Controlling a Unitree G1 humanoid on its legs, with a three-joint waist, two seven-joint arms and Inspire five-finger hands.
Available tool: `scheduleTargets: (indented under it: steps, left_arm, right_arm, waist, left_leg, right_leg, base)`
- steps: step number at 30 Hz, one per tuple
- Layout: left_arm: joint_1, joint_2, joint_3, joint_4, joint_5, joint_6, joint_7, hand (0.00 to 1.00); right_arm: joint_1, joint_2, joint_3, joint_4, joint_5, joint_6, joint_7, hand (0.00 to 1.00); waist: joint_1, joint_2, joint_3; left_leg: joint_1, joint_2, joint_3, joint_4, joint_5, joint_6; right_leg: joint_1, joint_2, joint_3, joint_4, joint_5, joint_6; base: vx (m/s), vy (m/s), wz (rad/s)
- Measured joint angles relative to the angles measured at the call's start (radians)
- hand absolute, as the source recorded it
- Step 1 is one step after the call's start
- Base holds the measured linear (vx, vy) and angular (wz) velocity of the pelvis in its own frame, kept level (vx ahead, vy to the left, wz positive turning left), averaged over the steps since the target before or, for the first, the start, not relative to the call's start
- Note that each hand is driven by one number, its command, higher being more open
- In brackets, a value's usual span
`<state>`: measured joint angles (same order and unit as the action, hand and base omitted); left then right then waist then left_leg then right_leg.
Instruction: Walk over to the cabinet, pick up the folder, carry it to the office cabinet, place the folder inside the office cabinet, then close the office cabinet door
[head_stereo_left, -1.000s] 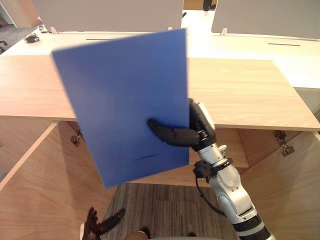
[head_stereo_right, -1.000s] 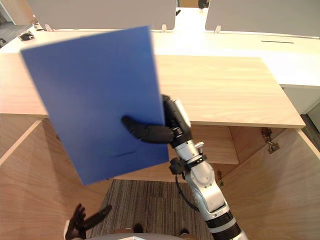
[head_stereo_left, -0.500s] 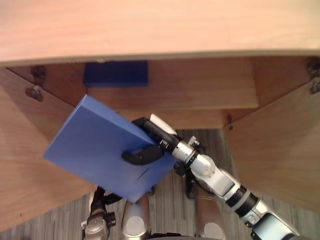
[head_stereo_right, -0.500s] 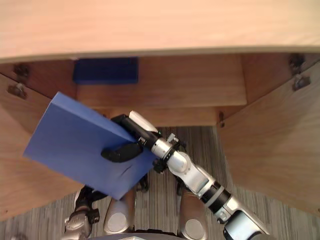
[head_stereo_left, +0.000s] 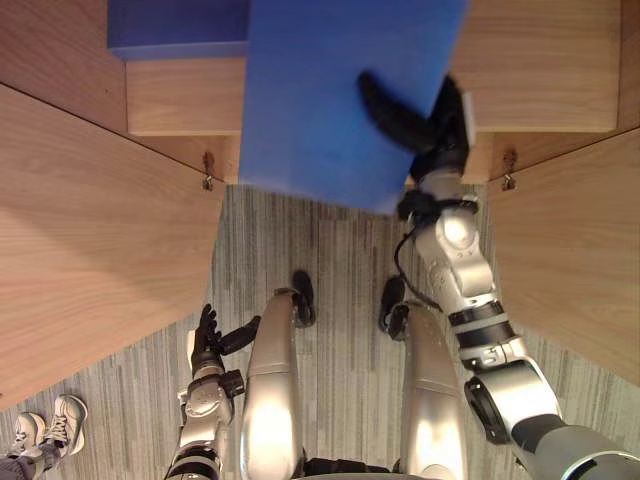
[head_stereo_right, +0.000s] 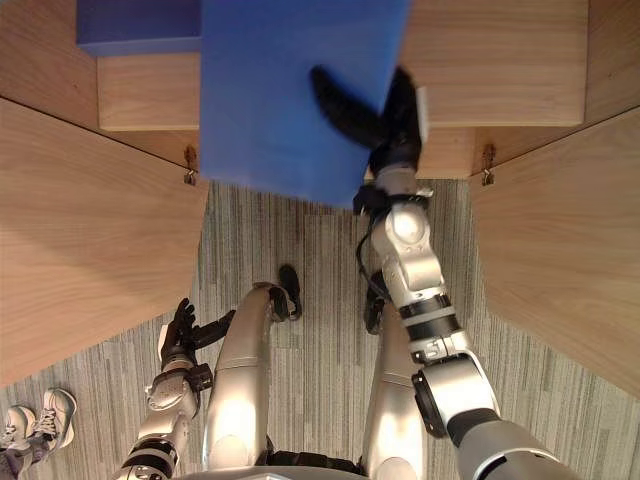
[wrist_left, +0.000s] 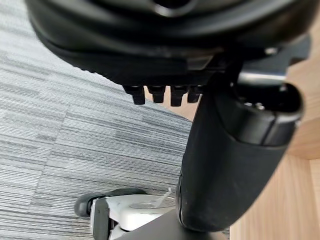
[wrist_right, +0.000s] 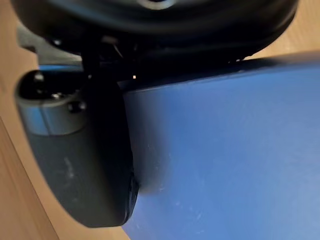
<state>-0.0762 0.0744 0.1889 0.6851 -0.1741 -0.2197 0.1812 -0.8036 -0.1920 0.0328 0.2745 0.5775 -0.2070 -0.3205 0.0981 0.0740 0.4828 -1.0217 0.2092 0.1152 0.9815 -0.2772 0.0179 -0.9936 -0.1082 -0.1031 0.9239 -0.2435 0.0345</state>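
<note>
The blue folder (head_stereo_left: 320, 100) hangs in front of the open office cabinet, its far part over the wooden shelf (head_stereo_left: 540, 70). My right hand (head_stereo_left: 445, 125) is shut on its right edge, the thumb (head_stereo_left: 390, 110) lying across the blue face. In the right wrist view the thumb (wrist_right: 95, 165) presses on the folder (wrist_right: 225, 150). My left hand (head_stereo_left: 207, 335) hangs low by my side over the carpet, fingers relaxed and holding nothing.
A second blue folder (head_stereo_left: 170, 25) lies on the shelf at the far left. The cabinet's two doors stand open, the left door (head_stereo_left: 90, 230) and the right door (head_stereo_left: 570, 250), with striped grey carpet (head_stereo_left: 340, 260) between them. A person's shoes (head_stereo_left: 50, 420) stand at the lower left.
The camera has tipped down from the cabinet top to the shelf and floor. The folder, still in my right hand, has swung from low left to the middle, over the shelf's front.
</note>
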Motion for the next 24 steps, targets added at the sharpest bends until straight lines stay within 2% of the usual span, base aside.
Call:
scheduleTargets:
  steps: [5,6,9,14,16,19,24]
  left_arm:
    - [0.000,-0.009,-0.001,-0.024,-0.018,-0.001,0.020,1.00]
    - [0.000,-0.014,-0.001,-0.027,-0.024,-0.001,0.028,1.00]
    - [0.001,-0.021,-0.003,-0.042,-0.024,-0.001,0.043,1.00]
    - [0.002,-0.023,-0.010,-0.053,-0.025,-0.001,0.062,1.00]
    - [0.003,-0.023,-0.014,-0.056,-0.036,-0.001,0.064,1.00]
    - [0.004,-0.024,-0.018,-0.057,-0.044,-0.001,0.077,1.00]
    - [0.005,-0.025,-0.018,-0.065,-0.044,-0.001,0.082,1.00]
  right_arm:
    - [-0.102,0.019,-0.138,0.118,0.152,-0.049,-0.103,0.00]
    - [-0.126,0.024,-0.168,0.148,0.190,-0.054,-0.126,1.00]
    - [-0.169,0.030,-0.236,0.195,0.266,-0.075,-0.176,1.00]
    - [-0.238,0.036,-0.303,0.223,0.350,-0.103,-0.208,1.00]
    - [-0.256,0.037,-0.313,0.224,0.414,-0.133,-0.219,1.00]
    - [-0.271,0.038,-0.324,0.222,0.445,-0.173,-0.229,1.00]
    - [-0.275,0.039,-0.322,0.224,0.447,-0.178,-0.225,1.00]
  waist:
    - [0.013,0.000,0.000]
    - [0.017,0.000,0.000]
    - [0.025,0.000,0.000]
    - [0.025,-0.001,0.000]
    - [0.025,-0.001,-0.001]
    - [0.025,-0.002,-0.002]
    - [0.020,-0.002,-0.003]
  left_leg:
    - [-0.019,-0.003,-0.014,0.002,0.002,-0.002]
    - [-0.021,-0.005,-0.017,0.001,0.003,-0.002]
    - [-0.026,-0.012,-0.027,-0.005,0.008,-0.005]
    - [-0.026,-0.019,-0.030,-0.016,0.017,-0.006]
    - [-0.025,-0.020,-0.036,-0.022,0.022,-0.009]
    - [-0.021,-0.021,-0.038,-0.030,0.027,-0.011]
    - [0.003,-0.017,-0.036,-0.042,0.030,-0.013]
  right_leg:
    - [-0.009,-0.013,-0.023,0.007,-0.005,-0.008]
    - [-0.009,-0.016,-0.030,0.008,-0.007,-0.010]
    - [-0.010,-0.024,-0.044,0.008,-0.011,-0.014]
    - [-0.008,-0.033,-0.055,0.005,-0.011,-0.015]
    - [-0.004,-0.035,-0.062,0.001,-0.011,-0.015]
    - [0.001,-0.035,-0.065,-0.003,-0.011,-0.015]
    - [0.021,-0.030,-0.065,-0.016,-0.008,-0.019]
  base:
    - [0.00,-0.044,0.07]
    - [0.00,-0.033,0.08]
    - [0.00,-0.048,0.11]
    - [-0.02,-0.049,0.07]
    - [-0.03,-0.057,0.07]
    - [-0.03,-0.056,0.03]
    - [-0.03,-0.052,-0.02]
